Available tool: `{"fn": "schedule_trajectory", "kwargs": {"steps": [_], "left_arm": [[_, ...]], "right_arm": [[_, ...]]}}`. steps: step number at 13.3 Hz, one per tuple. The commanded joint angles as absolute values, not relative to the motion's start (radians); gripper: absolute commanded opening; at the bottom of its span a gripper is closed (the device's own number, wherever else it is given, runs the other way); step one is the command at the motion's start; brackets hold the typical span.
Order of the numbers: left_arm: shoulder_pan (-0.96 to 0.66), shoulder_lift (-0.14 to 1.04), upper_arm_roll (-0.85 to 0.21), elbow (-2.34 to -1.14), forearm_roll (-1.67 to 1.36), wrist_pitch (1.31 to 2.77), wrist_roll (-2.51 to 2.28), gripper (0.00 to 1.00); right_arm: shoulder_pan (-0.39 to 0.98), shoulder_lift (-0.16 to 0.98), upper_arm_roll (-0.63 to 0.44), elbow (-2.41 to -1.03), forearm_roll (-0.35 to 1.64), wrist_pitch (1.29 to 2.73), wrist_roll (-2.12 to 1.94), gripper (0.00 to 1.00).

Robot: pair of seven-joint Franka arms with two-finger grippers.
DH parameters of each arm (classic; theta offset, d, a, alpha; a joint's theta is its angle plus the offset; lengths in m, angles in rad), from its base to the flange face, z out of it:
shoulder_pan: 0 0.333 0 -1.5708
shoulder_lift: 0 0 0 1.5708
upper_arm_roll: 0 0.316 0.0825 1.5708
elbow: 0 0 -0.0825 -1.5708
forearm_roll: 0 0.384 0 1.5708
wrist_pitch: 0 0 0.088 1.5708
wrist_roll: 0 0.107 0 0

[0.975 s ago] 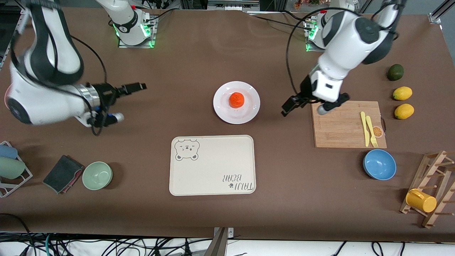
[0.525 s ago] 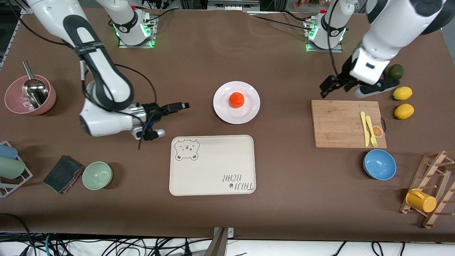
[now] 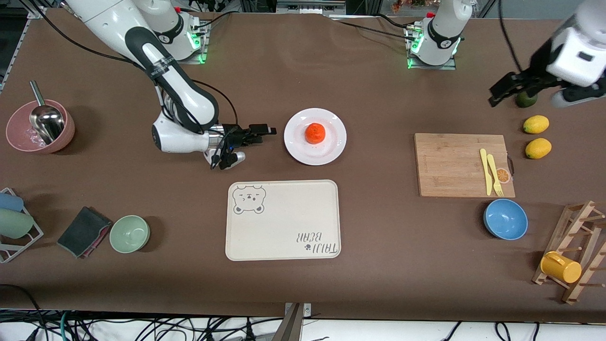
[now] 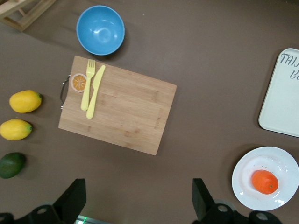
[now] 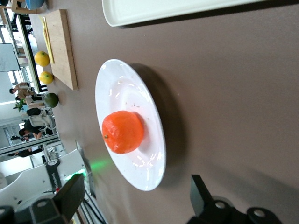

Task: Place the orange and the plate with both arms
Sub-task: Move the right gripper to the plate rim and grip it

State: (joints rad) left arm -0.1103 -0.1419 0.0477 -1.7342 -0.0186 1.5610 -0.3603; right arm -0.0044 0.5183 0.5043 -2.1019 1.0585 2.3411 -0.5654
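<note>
The orange (image 3: 315,133) lies in the middle of the white plate (image 3: 333,143) at the table's centre. My right gripper (image 3: 266,130) is open and empty, low by the table, just beside the plate's rim toward the right arm's end. The right wrist view shows the orange (image 5: 122,131) on the plate (image 5: 150,173) straight ahead of the open right gripper (image 5: 135,201). My left gripper (image 3: 496,96) is open and empty, high over the left arm's end near a dark green fruit. The left wrist view shows the open left gripper (image 4: 138,204), with plate (image 4: 286,161) and orange (image 4: 265,181) well off.
A cream bear-print tray (image 3: 283,220) lies nearer the camera than the plate. A wooden board (image 3: 450,163) with yellow cutlery, a blue bowl (image 3: 505,219), two lemons (image 3: 536,124) and the green fruit (image 3: 525,100) are toward the left arm's end. A pink bowl (image 3: 40,125) and green bowl (image 3: 129,233) are toward the right arm's end.
My right gripper has swung in from the right arm's end to the plate's rim. My left gripper has moved away from the plate to over the green fruit.
</note>
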Motion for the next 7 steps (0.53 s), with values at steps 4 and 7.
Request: {"fn": "schedule_trajectory", "kwargs": {"steps": [4,7], "left_arm": [[-0.114,0.037,0.063,-1.513,-0.014,1.493,-0.322,1.0],[-0.126,0.037,0.055,-1.509,-0.014,1.491,-0.331,1.0]], "right_arm": [[0.038,0.618,0.548,-2.091,1.21,2.491,-0.711,0.99],[0.095,0.643,0.546,-2.079,1.356,2.528,-0.825,0.85]]}}
